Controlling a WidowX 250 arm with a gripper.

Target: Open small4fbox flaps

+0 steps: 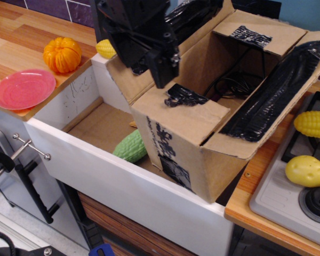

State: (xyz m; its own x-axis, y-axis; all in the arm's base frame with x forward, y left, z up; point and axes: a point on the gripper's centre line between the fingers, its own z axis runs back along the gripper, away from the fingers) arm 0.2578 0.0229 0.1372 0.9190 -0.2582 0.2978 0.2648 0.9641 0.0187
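Observation:
The small4fbox [202, 154], brown cardboard with black print on its near side, stands tilted in the white sink [112, 184]. Its right long flap [277, 96], lined with shiny black tape, leans outward. The left long flap [144, 74] leans out to the left, mostly behind my arm. The far short flap [258, 34] stands up. The near short flap [189, 117] lies roughly flat over the opening, with a black tape scrap [182, 96] on it. My black gripper [162, 72] hangs just above and left of that scrap, holding nothing I can see. Its jaws are not distinguishable.
A green toy vegetable [129, 148] lies in the sink beside the box. An orange toy pumpkin [62, 54] and a pink plate [24, 88] sit on the left counter, with a yellow corn [105, 49] behind my arm. Another corn [313, 124] and a yellow potato [307, 170] lie on the stove at right.

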